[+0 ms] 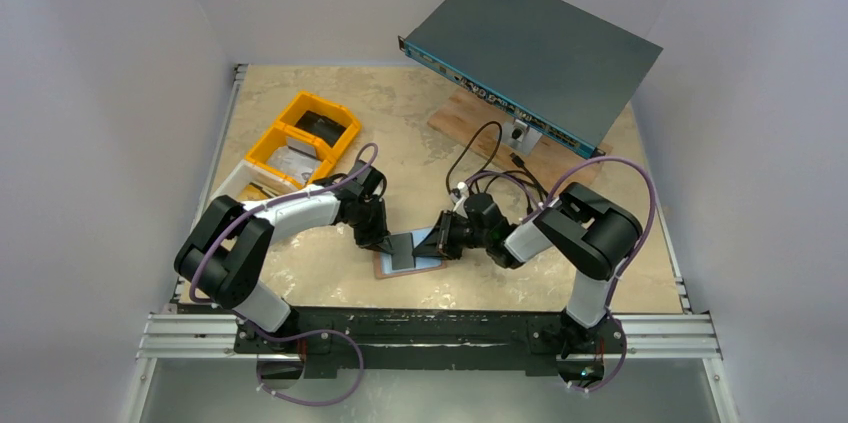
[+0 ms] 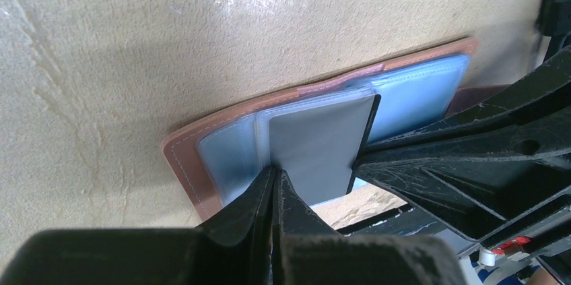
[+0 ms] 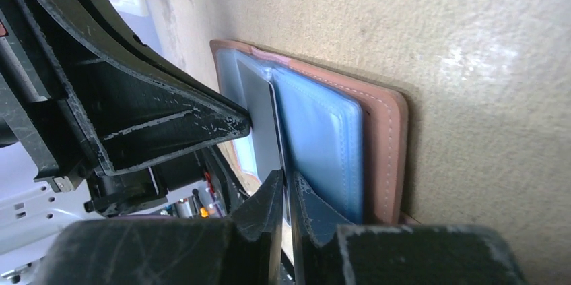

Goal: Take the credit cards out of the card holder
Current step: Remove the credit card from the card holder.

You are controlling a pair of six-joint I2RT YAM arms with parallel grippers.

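While open, card holder (image 2: 185, 158), grey card (image 2: 316, 140) in right tool (image 3: 284, 182).

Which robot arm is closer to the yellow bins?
Left. The left fingers sit on the card holder, on its side nearest the yellow bins; the right fingers pinch a card from the other side, farther away.

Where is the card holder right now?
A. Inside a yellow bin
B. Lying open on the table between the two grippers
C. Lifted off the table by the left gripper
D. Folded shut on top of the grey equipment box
B: the card holder lies open on the table, blue-grey inside up, with the left gripper pressing on it and the right gripper pinching a dark card.
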